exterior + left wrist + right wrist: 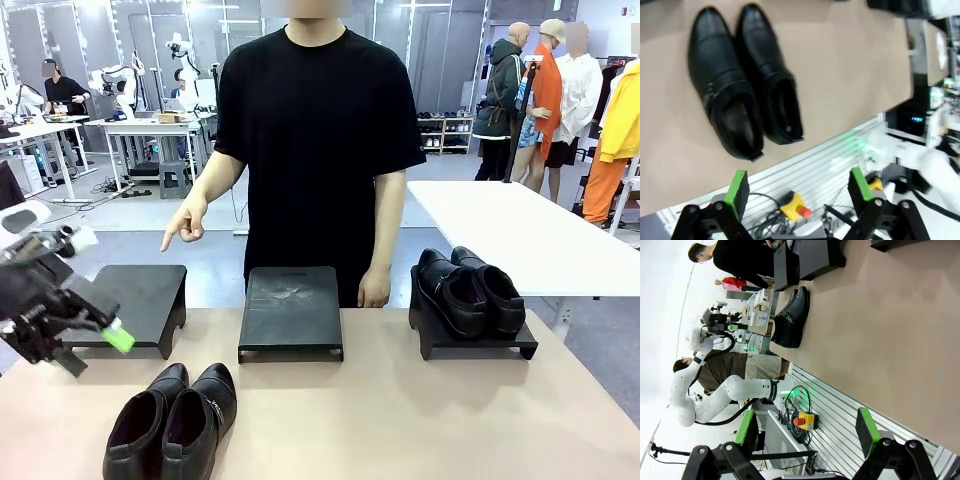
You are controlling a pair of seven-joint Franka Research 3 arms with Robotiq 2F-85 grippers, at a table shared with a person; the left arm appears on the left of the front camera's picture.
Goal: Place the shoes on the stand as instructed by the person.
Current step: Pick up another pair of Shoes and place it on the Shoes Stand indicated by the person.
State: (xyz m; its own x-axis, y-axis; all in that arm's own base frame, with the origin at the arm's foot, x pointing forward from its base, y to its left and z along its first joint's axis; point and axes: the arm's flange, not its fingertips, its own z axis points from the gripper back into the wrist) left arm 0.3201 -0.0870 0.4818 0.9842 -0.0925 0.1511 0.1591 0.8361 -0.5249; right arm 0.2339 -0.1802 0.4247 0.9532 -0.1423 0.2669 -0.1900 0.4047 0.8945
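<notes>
Black buckled pair [190, 420] unplaced on table [400, 420] — person's hand [185, 222] indicates left stand [135, 290]; left gripper [799, 180], spread and empty, should grasp next.

beige table [400, 420] with left stand [140, 300], middle stand [291, 310], right stand [480, 345] and, nearer, a black shoe pair [175, 425]
</notes>
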